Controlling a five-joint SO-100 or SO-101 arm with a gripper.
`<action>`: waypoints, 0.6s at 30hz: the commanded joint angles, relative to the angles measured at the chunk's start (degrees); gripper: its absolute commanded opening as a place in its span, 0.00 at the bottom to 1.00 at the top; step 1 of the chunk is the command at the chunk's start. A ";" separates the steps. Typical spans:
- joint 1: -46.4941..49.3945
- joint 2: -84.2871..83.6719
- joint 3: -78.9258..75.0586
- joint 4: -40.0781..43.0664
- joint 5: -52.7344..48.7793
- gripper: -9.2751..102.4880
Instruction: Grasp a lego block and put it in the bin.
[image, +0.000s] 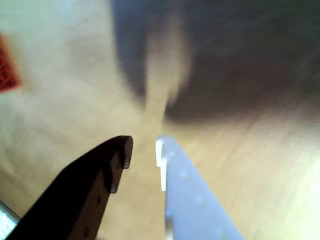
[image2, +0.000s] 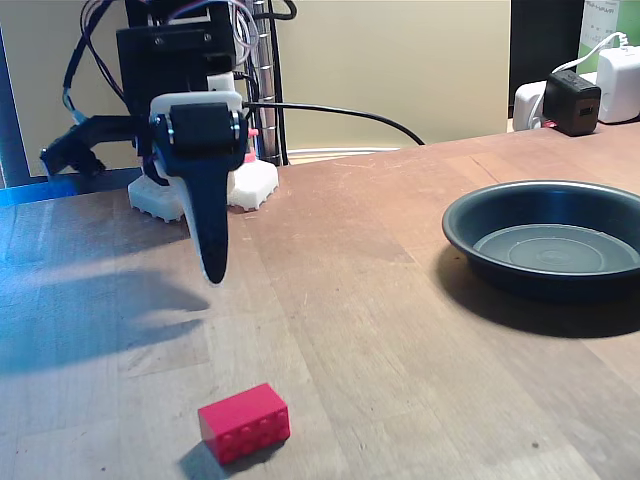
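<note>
In the fixed view the gripper (image2: 212, 272) hangs above the table (image2: 380, 300), jaws narrowly parted and empty. The block (image2: 244, 423) lies nearer, well left of the bin (image2: 545, 245). Descending with so slim a gap, the fingers would likely shove the block aside

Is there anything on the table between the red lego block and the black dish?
Nothing. In the fixed view, the stretch between the lego block and the dish is bare wooden table, with only the dish's shadow on it.
</note>
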 joint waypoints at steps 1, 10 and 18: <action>0.09 -9.76 -13.27 4.92 -0.44 0.08; -0.35 -35.77 -47.99 23.47 -5.36 0.08; -0.88 -54.76 -63.90 23.64 -7.47 0.08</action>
